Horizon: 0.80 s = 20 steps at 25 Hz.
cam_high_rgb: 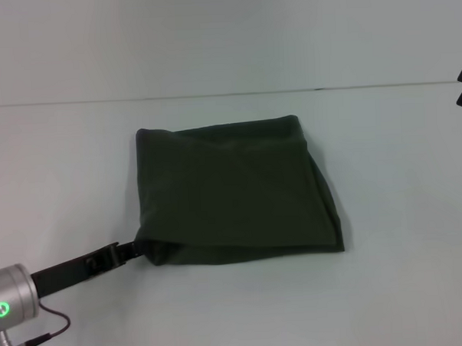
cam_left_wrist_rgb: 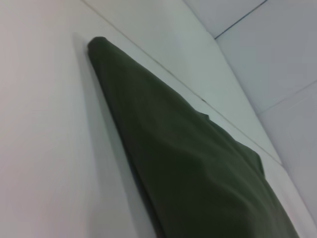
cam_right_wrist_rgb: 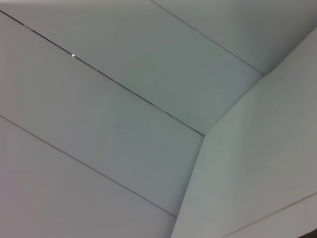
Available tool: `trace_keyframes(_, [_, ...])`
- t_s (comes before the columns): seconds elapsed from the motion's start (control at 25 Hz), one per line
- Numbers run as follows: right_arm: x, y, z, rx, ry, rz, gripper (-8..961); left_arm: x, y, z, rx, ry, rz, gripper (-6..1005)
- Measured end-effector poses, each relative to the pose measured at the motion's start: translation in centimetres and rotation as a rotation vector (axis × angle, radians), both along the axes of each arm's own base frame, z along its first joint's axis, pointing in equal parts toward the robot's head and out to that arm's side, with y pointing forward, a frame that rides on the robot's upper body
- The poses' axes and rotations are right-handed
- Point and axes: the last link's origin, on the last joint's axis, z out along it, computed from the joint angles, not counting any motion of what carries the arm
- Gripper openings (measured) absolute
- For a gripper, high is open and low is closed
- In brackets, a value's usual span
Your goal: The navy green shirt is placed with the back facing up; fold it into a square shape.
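Olive shirt (cam_high_rgb: pixel 236 192) folded square; only head view shows left gripper (cam_high_rgb: pixel 138 248).

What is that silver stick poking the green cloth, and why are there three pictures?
That silver stick is a robot's arm. The robot has two arms, with a camera on its head and one on each wrist, so you get three pictures. The head picture looks down at a pale table where a dark green shirt lies folded into a rough square. The left gripper is touching the shirt's near left corner; I can't see whether it is pinching. The left wrist picture shows the same shirt up close. The right wrist picture shows only pale walls, and only the right gripper's fingertips show, at the head picture's right edge.
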Motion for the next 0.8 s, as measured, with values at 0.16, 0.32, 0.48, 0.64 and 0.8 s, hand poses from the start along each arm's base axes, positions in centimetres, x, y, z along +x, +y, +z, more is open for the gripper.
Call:
trace_keyframes(0.16, [-0.1,0.0,-0.1,-0.004,-0.001,0.003,802,-0.2,-0.4,0.2,-0.024,0.013,-0.015,3])
trace_keyframes(0.32, [-0.1,0.1,-0.3,-0.012,-0.016,0.008,802,-1.1,-0.5,1.5,-0.044,0.052,-0.008,5])
trace_keyframes(0.48, [-0.2,0.2,-0.1,-0.014,-0.034,0.016,802,-2.0,-1.4,4.1,-0.025,0.057,-0.003,138])
trace_keyframes(0.64, [-0.2,0.2,-0.1,-0.015,-0.041,0.016,802,-0.7,-1.7,6.2,0.041,-0.135,-0.006,285])
trace_keyframes(0.8, [-0.1,0.4,-0.6,-0.023,-0.050,0.004,802,1.7,-0.3,4.2,-0.060,-0.346,0.086,426])
